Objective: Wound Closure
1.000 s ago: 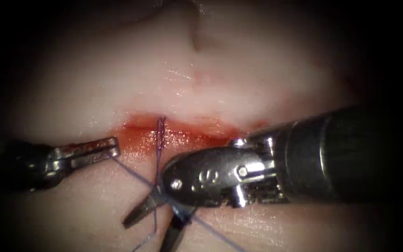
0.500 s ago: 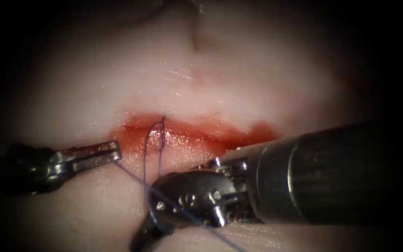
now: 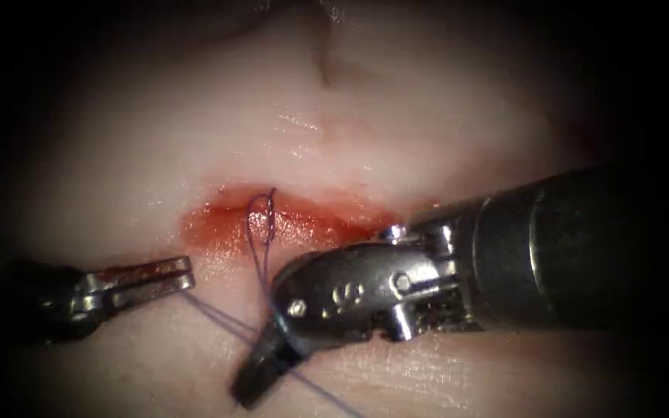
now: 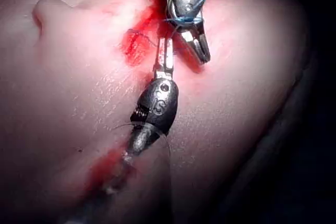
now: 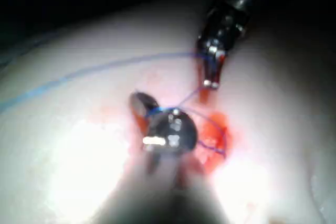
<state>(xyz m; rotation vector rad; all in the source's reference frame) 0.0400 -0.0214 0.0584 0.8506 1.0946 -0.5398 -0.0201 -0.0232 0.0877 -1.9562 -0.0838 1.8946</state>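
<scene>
While the tissue (image 3: 396, 101) lies slack and unlifted under both tools, the work in hand reads as managing thread at a stitch, and doing it well means letting the tissue stay that way. The right arm's tool (image 3: 251, 387) is the bulkiest thing near the wound. Its jaws are pressed together and point away from the cut, with the thread crossing at their root. Whether it is pinched there or only wound round them I cannot tell. Opposite it and well apart, the left arm's tool (image 3: 183, 272) is clamped shut on the thread at the very tip of its jaws. The cut (image 3: 327, 220) runs just behind the right tool's wrist and beyond the left tool's tip, wet with red fluid (image 3: 210, 228). From the left tool's tip the thread (image 3: 222, 317) runs straight across to the right tool's jaws, and a second strand climbs from there to the cut. At the cut it forms a small open loop (image 3: 259, 220) toward the cut's left end, sitting proud of the tissue. Where the needle lies I cannot tell. My judgement is that any pull should be shared evenly between the two tools, and kept low and in line with the stitch. It should be slow enough that the loop settles flat without puckering the edges. The strand should also stay clear of the right tool's hinge.
</scene>
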